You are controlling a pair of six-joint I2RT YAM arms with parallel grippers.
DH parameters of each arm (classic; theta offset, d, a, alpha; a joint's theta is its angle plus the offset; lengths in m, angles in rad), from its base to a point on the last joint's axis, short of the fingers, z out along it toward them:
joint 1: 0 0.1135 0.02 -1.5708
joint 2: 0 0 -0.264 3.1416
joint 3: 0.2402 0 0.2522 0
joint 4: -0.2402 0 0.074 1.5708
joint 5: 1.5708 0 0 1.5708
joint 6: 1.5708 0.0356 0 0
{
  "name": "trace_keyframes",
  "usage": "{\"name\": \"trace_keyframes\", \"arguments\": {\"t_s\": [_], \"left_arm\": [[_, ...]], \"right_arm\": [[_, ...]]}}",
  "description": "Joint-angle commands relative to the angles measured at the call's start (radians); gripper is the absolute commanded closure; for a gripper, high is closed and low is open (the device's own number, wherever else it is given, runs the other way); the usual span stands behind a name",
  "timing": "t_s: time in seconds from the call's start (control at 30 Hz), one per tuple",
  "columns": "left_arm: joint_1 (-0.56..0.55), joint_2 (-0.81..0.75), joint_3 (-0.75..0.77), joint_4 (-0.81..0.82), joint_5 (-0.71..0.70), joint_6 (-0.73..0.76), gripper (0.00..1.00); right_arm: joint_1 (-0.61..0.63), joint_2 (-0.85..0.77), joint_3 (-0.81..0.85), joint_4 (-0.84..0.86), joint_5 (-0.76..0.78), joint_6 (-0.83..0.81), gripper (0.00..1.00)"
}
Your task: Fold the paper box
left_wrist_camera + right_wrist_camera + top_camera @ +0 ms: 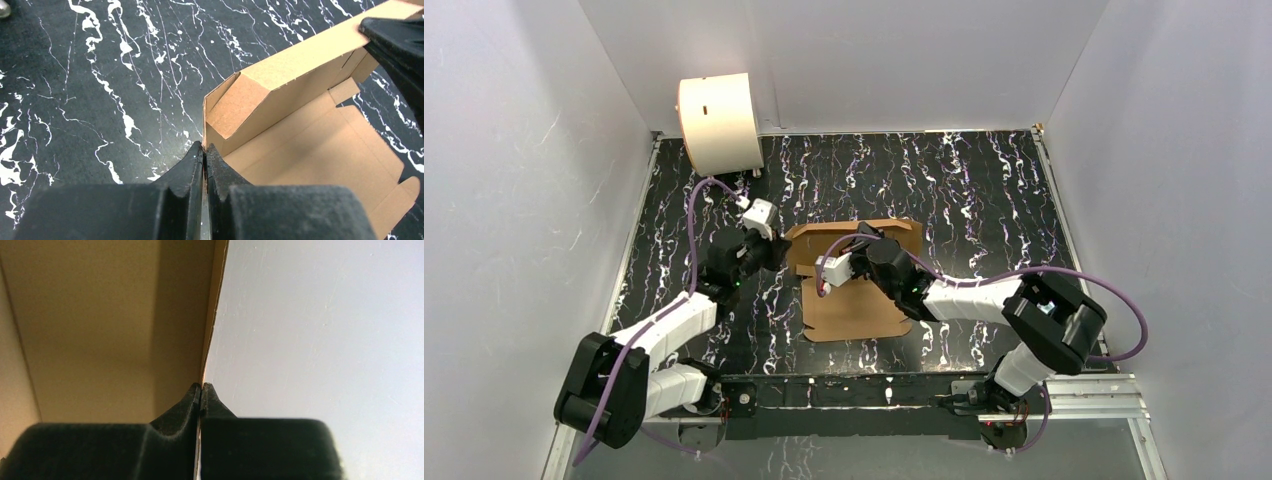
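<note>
Black marbled table (984,190), white enclosure. Paper box (854,310) lies mid-table, near side & right of cream drum (719,122), partly folded, sides up. L gripper (205,148) pinches box side nearest drum; R gripper (201,386) pinches another raised side, farther from drum.

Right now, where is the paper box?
In the top view, the paper box lies near the middle of the table; the left fingers and right fingers pinch its walls.
</note>
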State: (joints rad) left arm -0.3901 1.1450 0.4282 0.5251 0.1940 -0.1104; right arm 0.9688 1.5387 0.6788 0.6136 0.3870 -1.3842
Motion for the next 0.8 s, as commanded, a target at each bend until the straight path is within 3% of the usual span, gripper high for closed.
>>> {"name": "trace_keyframes", "arguments": {"t_s": [0.0,0.27,0.47,0.77], "left_arm": [[-0.016,-0.014,0.091,-0.015,0.014,-0.063,1.0],[-0.043,0.042,0.105,-0.027,0.011,-0.15,1.0],[-0.071,0.073,0.115,-0.016,-0.04,-0.234,0.94],[-0.155,0.144,0.132,0.016,-0.034,-0.21,0.93]], "right_arm": [[-0.001,0.017,0.022,0.085,-0.03,-0.03,1.0],[-0.007,0.055,0.032,0.153,-0.04,-0.052,1.0],[-0.009,0.086,0.042,0.182,-0.038,-0.06,1.0],[-0.003,0.025,0.024,0.196,-0.116,-0.035,1.0]]}}
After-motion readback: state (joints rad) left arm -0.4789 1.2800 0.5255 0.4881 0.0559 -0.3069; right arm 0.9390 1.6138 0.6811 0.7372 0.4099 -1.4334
